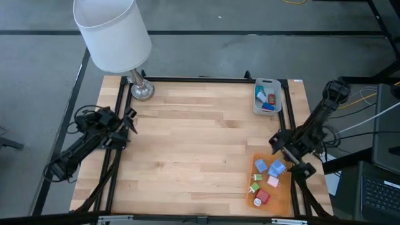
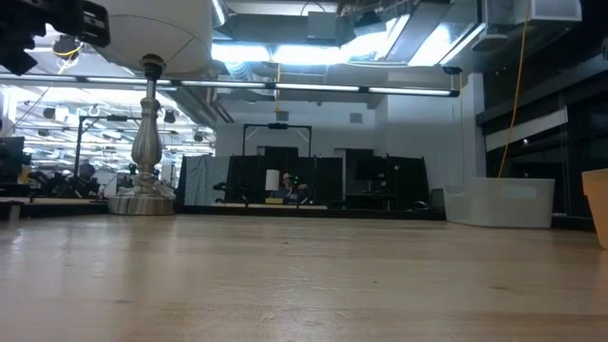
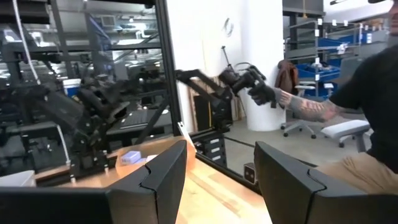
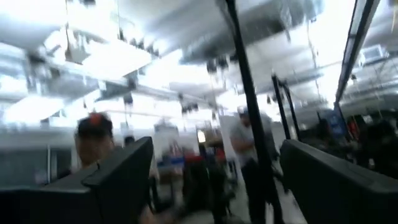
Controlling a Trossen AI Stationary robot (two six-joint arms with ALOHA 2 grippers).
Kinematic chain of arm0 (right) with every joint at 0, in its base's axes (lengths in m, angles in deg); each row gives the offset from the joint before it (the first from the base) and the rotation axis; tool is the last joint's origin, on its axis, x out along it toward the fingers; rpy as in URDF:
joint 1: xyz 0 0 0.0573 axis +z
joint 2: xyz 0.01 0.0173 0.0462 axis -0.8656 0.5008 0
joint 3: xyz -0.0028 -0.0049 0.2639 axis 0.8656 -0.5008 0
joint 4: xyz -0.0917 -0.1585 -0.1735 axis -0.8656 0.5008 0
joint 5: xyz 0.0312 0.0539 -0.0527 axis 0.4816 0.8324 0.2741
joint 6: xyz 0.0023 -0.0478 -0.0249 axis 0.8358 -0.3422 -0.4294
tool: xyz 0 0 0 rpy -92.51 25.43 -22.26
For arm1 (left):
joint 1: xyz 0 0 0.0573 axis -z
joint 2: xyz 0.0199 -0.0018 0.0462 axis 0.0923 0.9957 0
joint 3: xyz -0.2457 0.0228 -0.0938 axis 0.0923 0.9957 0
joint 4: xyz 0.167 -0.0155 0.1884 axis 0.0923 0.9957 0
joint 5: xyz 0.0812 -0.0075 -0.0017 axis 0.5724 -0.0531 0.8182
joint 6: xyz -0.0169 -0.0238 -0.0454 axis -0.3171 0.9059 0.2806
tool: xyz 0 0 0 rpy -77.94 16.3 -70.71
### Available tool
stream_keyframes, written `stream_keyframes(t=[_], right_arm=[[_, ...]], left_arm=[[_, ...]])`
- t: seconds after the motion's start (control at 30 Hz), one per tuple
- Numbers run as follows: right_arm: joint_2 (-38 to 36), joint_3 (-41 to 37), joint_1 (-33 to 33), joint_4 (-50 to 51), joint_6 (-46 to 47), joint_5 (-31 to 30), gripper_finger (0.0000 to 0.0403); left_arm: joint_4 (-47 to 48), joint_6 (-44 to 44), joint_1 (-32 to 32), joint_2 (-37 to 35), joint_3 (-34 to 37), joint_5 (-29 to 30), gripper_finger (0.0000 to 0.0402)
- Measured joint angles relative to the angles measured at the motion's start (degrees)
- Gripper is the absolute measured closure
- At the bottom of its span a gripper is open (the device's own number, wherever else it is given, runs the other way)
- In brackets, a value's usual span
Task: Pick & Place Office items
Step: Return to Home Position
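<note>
Your worktop (image 1: 187, 150) carries the orange bin (image 1: 282, 197), with the grey tray (image 1: 255, 101) near it. The right pincer (image 4: 214, 155) hangs beside the bin, the left pincer (image 3: 221, 155) well apart from it, the right spread wide, the left part open, both empty. Most office items (image 1: 261, 166) lie in the bin, a few in the tray.

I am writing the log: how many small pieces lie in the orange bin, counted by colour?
light blue pieces: 3
green pieces: 2
pink piece: 1
red piece: 1
white piece: 1
Total in the orange bin: 8 clearly visible; others may be hidden.
</note>
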State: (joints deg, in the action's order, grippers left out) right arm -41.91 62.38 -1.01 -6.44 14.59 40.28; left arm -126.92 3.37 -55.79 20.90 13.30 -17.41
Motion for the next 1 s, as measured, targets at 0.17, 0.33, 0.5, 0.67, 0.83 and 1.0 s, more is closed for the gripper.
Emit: stream_keyframes(t=[0.17, 0.33, 0.5, 0.67, 0.83, 1.0], right_arm=[[-14.2, 0.0, 2.1, 5.0, 0.4, -0.2, 0.0056], [-29.9, 0.0, 4.8, 18.3, -0.6, -0.1, 0.0056], [-45.9, 0.0, 8.1, 35.4, -3.2, -3.0, 0.0056], [-45.7, 0.0, 9.8, 51.1, -2.7, -6.3, 0.0056], [-45.7, 0.0, 9.8, 68.6, 5.6, -5.9, 0.0056], [-45.1, 0.0, 9.7, 79.1, 8.5, -6.6, 0.0056]], left_arm=[[0.0, 0.0, 1.6, 0.0, 0.0, -0.1, 0.0219], [0.0, 0.0, 3.0, 0.0, 0.0, -0.6, 0.0219], [0.0, 0.2, 4.5, 0.0, 0.0, -1.0, 0.0219], [0.3, -0.5, 5.0, 0.0, 0.0, -1.4, 0.0219], [0.7, -2.3, 4.2, 0.0, 0.0, -1.9, 0.0219], [3.8, -4.5, 2.4, 0.0, 0.0, -1.9, 0.0219]])
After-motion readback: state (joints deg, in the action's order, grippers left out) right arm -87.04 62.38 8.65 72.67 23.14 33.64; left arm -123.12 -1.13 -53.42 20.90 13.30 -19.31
